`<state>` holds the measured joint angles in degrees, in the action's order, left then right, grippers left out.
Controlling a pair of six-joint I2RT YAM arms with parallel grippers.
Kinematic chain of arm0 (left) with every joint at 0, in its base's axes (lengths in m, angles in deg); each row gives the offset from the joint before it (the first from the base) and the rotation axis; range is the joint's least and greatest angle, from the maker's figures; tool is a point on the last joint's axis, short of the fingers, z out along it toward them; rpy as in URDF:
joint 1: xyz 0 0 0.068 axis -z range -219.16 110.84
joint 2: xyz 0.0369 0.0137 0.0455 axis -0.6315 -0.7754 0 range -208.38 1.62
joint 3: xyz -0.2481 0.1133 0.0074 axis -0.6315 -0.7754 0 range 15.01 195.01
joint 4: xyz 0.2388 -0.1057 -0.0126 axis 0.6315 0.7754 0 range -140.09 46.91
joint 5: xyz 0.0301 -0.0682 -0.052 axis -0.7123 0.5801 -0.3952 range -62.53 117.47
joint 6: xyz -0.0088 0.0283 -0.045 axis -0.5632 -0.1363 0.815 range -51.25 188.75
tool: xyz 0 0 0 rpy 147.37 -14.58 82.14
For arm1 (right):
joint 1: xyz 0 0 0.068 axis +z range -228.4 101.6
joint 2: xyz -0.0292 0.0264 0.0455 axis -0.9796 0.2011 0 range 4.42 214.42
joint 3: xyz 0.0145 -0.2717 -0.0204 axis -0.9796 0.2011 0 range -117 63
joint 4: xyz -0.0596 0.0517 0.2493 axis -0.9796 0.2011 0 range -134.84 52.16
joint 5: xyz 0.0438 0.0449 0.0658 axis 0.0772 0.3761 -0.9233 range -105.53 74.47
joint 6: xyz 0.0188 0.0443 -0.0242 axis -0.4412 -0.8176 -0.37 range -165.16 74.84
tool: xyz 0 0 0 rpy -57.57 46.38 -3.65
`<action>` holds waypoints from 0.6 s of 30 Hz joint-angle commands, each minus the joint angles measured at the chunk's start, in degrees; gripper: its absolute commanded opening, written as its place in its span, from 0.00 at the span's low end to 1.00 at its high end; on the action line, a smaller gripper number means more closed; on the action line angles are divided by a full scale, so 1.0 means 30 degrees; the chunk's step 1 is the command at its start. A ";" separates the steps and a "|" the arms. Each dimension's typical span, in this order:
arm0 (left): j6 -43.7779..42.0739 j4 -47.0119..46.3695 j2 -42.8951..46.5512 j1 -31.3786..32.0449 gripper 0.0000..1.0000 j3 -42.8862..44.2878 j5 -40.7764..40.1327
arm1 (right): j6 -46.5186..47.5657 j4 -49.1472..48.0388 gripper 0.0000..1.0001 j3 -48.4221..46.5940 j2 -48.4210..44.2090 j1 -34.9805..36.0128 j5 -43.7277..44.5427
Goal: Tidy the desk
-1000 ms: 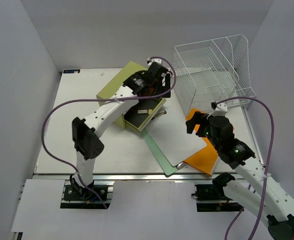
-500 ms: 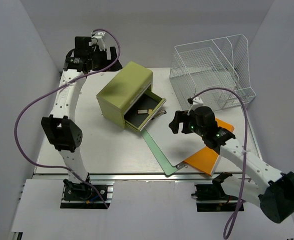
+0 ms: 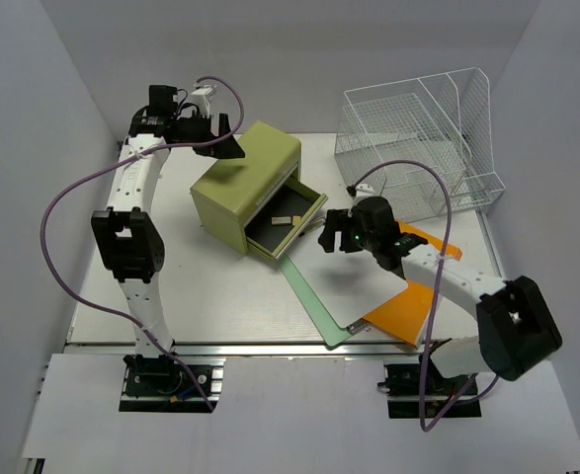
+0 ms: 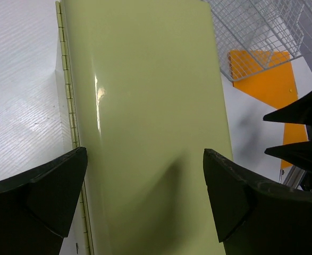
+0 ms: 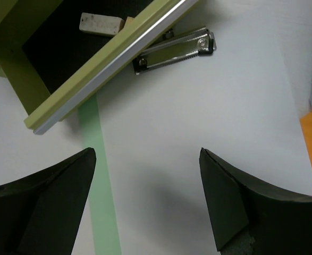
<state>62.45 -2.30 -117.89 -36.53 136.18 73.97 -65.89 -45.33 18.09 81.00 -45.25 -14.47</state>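
The white desk (image 3: 171,286) carries an olive-green drawer box (image 3: 240,183) with its drawer (image 3: 285,222) pulled open; small white blocks (image 5: 100,24) lie inside. My left gripper (image 3: 225,146) hovers open over the box's top (image 4: 145,79), holding nothing. A green clipboard (image 3: 314,301) with a white sheet (image 5: 209,106) and a metal clip (image 5: 174,48) lies in front of the drawer. My right gripper (image 3: 331,234) hangs open just above that sheet, near the clip, with nothing between its fingers.
An orange folder (image 3: 408,311) lies under the clipboard's right side. A white wire tray rack (image 3: 418,138) stands at the back right. The left arm arches high over the desk's back left. The silver rail (image 3: 270,348) marks the front edge.
The left arm swung from over the drawer up to the back left, and its gripper now points over the box top. The right gripper moved left across the clipboard toward the drawer.
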 commanded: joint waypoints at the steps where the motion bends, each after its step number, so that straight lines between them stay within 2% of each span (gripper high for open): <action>1: -0.0944 0.0270 0.0315 0.0060 0.98 -0.0368 0.1434 | -0.0004 -0.2179 0.83 -0.1494 0.1511 0.0201 -0.0149; 8: -0.1384 0.0915 -0.0389 0.0060 0.98 -0.0515 0.1375 | 0.0143 -0.3993 0.68 -0.3224 0.5669 0.0523 -0.0471; 18: -0.1941 0.1649 -0.1152 0.0060 0.98 -0.1360 0.1551 | -0.0032 -0.5518 0.45 -0.5538 0.9072 0.0699 -0.1086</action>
<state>57.42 -1.82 -120.36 -36.85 135.17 76.16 -65.76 -56.15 4.85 107.10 -43.66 -16.62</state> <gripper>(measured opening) 0.982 0.462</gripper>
